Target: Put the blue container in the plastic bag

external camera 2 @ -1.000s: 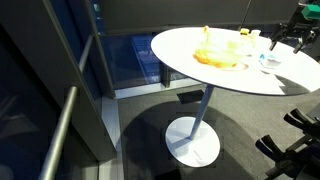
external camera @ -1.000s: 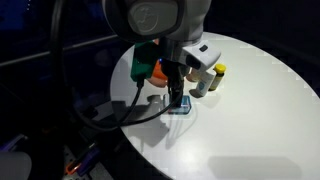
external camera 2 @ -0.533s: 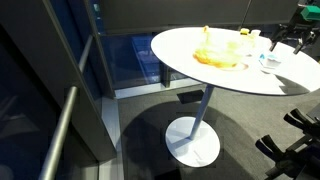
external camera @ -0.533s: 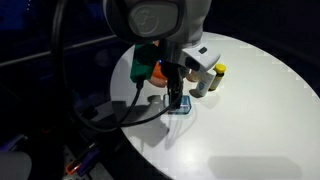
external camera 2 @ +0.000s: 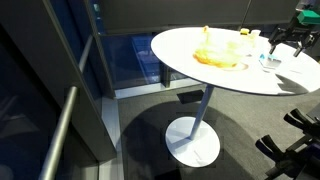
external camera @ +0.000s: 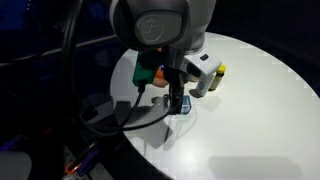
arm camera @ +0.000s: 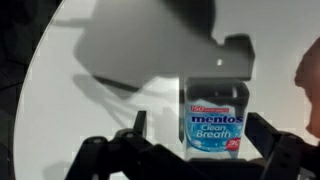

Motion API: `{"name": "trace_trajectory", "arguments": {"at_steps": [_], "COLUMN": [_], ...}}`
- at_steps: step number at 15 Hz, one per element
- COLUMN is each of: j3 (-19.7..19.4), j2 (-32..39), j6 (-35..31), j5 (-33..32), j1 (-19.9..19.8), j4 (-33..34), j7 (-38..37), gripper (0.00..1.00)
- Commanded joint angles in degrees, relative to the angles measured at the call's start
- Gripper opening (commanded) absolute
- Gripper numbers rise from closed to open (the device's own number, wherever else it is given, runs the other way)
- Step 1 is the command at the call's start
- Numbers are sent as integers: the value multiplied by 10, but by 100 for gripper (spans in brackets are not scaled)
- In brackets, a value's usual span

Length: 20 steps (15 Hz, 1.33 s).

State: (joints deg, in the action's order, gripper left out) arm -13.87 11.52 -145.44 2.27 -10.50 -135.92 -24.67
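white round table (external camera: 250, 100) in a dark room; your gripper (arm camera: 195, 140) hangs low, fingers spread either side of the blue container (arm camera: 215, 120) standing on the tabletop; you're still above the grasp; next, lower, close squarely, lift, carry to the plastic bag (external camera 2: 218, 57).

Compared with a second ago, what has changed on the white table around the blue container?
The arm's wrist links dipped and turned slightly. The tool stays low over the small blue Mentos container, with its fingers open on either side and nothing gripped. The container, the small bottles beside it and the yellow plastic bag have not moved on the round white table.
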Motion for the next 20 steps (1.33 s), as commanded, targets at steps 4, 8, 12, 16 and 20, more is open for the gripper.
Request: {"name": "trace_trajectory", "arguments": {"at_steps": [4, 8, 12, 16, 20], "j3": [-5, -6, -10, -20, -31], "j2": [52, 80, 100, 89, 64], "j6": [-30, -44, -44, -42, -37], "j5": [0, -1, -3, -11, -17], "j1": [10, 19, 29, 41, 53], "j4": [36, 49, 59, 56, 53], "j7": [-6, -6, -8, -16, -19], "gripper": [100, 100, 100, 68, 39]}}
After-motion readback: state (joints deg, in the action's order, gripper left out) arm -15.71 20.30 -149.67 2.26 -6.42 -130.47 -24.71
